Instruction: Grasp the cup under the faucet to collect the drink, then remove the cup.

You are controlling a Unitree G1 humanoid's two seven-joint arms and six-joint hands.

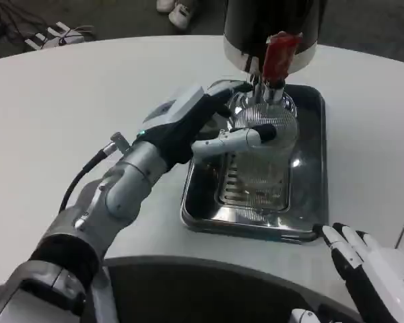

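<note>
Your left hand point(202, 124) is open beside the clear ribbed cup point(266, 124) under the faucet.

Its fingers point(239, 140) reach across the front of the cup, and the white back of the hand sits to the cup's left, but the cup is not gripped, only standing upright. The cup sits at the far end of a shiny metal drip tray point(202, 212), over the slotted grate point(252, 185) in the tray's middle. Right above the cup's mouth you see the faucet's red handle point(281, 57), fixed to the front of the dark, round drink dispenser point(246, 30) at the back of the white table point(74, 108). Your right hand point(367, 269) rests low at the near right, just off the tray's near right corner, fingers extended and apart, holding nothing.
</note>
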